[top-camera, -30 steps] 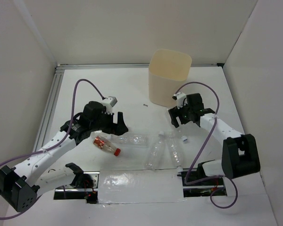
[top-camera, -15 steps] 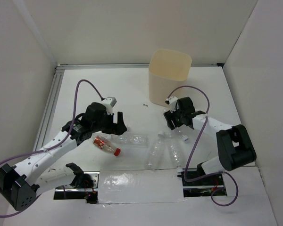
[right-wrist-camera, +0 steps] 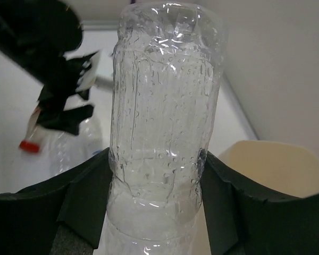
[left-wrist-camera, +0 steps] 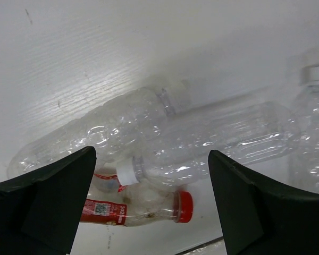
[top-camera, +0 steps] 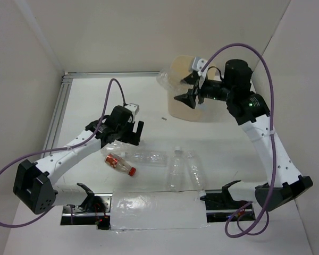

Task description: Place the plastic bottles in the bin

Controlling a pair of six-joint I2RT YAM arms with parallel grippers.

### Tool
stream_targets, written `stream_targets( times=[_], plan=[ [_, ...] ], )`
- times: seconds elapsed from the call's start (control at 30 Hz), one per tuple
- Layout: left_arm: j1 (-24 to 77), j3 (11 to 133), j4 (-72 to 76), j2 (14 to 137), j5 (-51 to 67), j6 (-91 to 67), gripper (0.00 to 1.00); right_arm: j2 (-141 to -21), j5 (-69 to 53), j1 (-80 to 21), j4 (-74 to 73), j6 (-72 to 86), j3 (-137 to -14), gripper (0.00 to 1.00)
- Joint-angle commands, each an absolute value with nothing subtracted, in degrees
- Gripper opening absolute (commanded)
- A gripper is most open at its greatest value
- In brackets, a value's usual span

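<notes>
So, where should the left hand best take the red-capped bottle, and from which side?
Probably at the labelled middle of the red-capped bottle, coming straight down from above with the left hand closing across its width. It lies flat and slanted, and clear bottles crowd its far side.

White tabletop (top-camera: 95,101): bin (top-camera: 182,110) upright at rear; red-labelled bottle (top-camera: 120,164) and several clear bottles (top-camera: 149,157) lying near front.
</notes>
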State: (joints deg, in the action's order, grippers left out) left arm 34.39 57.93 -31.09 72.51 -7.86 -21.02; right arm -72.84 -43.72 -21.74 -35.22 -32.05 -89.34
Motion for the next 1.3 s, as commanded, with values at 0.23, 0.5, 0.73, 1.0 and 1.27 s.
stream_targets(
  times=[0.23,0.5,0.73,1.0,1.27],
  plan=[
    [30.7,61.9,-29.9,80.6,-6.5,-5.3,0.99,-91.5,-38.0,-7.2,-3.4,-14.3,-96.9,0.25],
    [30.7,65.0,-31.0,86.0,-6.5,-1.6,0.99,-105.1,-45.5,-3.9,-4.4,-16.8,-103.5,0.81],
    [31.8,65.6,-33.0,89.8,-6.0,-1.0,0.99,-100.4,-46.6,-2.2,-7.9,-13.1,-104.7,1.00],
    [35.3,68.0,-37.9,97.9,-4.1,-1.0,0.95,-88.6,-54.7,2.4,-9.2,-7.9,-93.3,1.00],
    [36.1,71.4,-39.5,107.0,-5.4,-1.7,0.79,-78.5,-59.6,6.0,-12.6,-11.2,-81.6,1.00]
  ],
)
